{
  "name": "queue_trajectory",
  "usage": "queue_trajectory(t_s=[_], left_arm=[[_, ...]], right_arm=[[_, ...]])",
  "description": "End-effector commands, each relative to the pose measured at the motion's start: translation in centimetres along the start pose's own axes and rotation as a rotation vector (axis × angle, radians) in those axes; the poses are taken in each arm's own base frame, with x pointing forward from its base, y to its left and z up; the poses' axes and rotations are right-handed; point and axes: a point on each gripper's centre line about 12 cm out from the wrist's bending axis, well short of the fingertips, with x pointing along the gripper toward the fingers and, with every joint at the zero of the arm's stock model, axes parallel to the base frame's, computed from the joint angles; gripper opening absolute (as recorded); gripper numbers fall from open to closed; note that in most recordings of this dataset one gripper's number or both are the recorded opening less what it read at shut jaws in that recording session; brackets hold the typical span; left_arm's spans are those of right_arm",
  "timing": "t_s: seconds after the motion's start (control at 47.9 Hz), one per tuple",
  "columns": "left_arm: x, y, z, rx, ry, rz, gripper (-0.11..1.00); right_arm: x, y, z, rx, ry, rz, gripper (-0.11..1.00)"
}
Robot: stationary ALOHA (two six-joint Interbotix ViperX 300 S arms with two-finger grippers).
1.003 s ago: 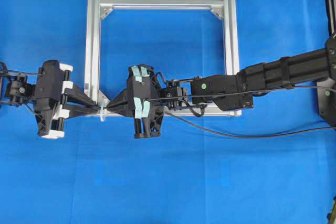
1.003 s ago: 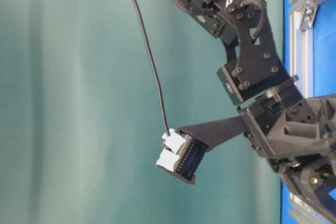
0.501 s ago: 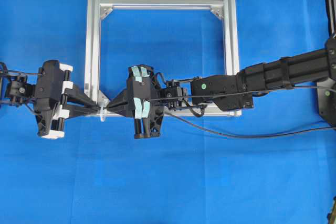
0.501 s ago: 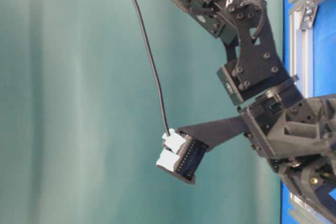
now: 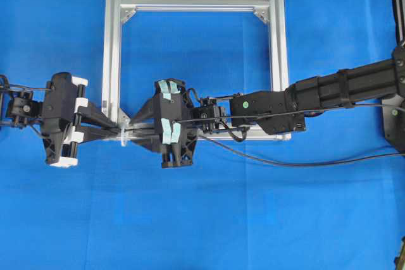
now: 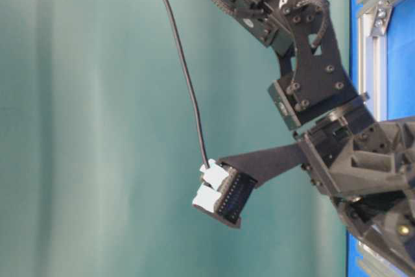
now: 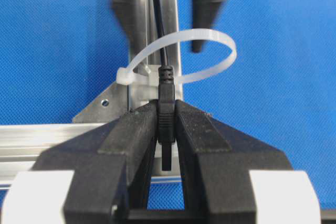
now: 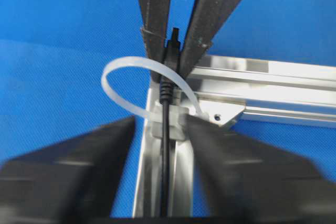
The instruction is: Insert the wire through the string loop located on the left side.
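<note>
Two grippers meet at frame's (image 5: 111,61) near-left corner. Left gripper (image 7: 167,129) clamped on wire (image 7: 166,109) plug, which is already through loop (image 7: 181,59). Right gripper (image 8: 163,153) spread apart, wire running free between fingers. Risk: careless pull drags stiff loop, or slack wire slips back out. Surface: plain blue cloth (image 5: 209,219), teal backdrop (image 6: 97,128) behind.

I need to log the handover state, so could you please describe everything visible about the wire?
The wire is a thin black cable ending in a slim moulded plug with a ribbed collar. It has passed through the whitish loop, and the left tool is shut on the plug just past it. Behind the loop the cable runs along the frame, between the open fingers of the right tool, which do not touch it.
</note>
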Motion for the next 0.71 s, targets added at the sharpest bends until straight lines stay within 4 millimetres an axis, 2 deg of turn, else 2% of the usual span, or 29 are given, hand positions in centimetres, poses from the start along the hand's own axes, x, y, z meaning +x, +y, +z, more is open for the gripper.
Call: queue_trajectory(t_s=[0.0, 0.063, 0.125, 0.355, 0.689], left_arm=[[0.0, 0.0, 0.7, 0.002, -0.026, -0.002, 0.08], [0.0, 0.0, 0.7, 0.0, -0.025, -0.001, 0.08], [0.0, 0.0, 0.7, -0.001, -0.026, -0.001, 0.08], [-0.9, 0.0, 0.6, -0.007, 0.005, -0.002, 0.08], [-5.0, -0.5, 2.4, -0.018, -0.029, -0.03, 0.08]], right_arm=[[-0.9, 0.6, 1.9, 0.0, -0.046, 0.011, 0.67], [-1.2, 0.5, 1.8, 0.003, -0.043, 0.011, 0.84], [-1.5, 0.5, 1.7, 0.006, -0.041, 0.01, 0.94], [-2.6, 0.5, 1.3, 0.009, -0.037, 0.009, 0.94], [-3.1, 0.5, 1.1, 0.007, -0.046, 0.012, 0.94]])
